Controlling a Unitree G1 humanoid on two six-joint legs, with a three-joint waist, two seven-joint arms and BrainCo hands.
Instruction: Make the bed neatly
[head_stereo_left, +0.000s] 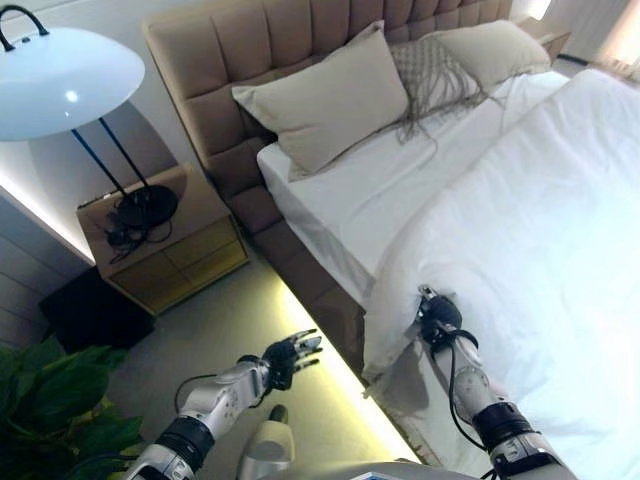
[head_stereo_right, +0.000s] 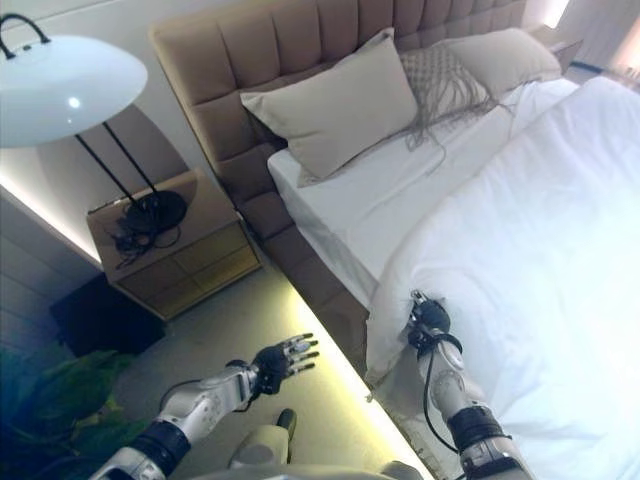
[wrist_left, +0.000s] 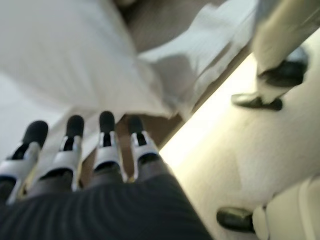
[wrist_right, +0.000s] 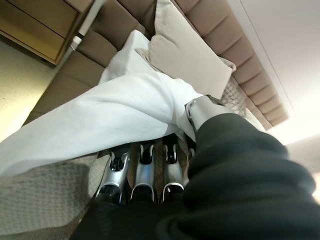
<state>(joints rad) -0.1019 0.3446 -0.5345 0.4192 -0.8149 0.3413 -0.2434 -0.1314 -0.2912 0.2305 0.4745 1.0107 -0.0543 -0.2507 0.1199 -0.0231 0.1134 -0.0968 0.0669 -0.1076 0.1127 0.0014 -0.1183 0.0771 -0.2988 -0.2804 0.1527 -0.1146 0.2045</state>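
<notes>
**Right hand grips the duvet edge at the bedside**

Nearest the camera, the left hand (head_stereo_left: 290, 355) hangs over the lit strip of floor (head_stereo_left: 200, 345) beside the bed, its fingers straight and spread, holding nothing. In its own wrist view the fingers (wrist_left: 107, 145) point toward the hanging cloth and do not touch it.

On the other side, the right hand (head_stereo_left: 437, 318) is at the near side edge of the bed (head_stereo_left: 300, 270), buried in the white duvet (head_stereo_left: 520, 250). Its wrist view shows the fingers (wrist_right: 145, 170) curled under a bunched fold of the duvet (wrist_right: 125, 110), with the thumb over the cloth, so the hand has the fabric clamped. The duvet covers the lower and far part of the mattress and drapes down over the bed's side where the hand grips it. Between the duvet and the pillows the white sheet (head_stereo_left: 370, 190) lies bare.

At the head of the bed, a large beige pillow (head_stereo_left: 325, 100) leans against the padded headboard (head_stereo_left: 240, 50). Beside it sits a fringed woven cushion (head_stereo_left: 430, 75), and past that a second beige pillow (head_stereo_left: 495, 50).

By the headboard corner stands a wooden nightstand (head_stereo_left: 170, 250) with a black-based lamp (head_stereo_left: 70, 80) on it, its white shade looming large. A green plant (head_stereo_left: 50, 400) shows at the floor's near corner.
</notes>
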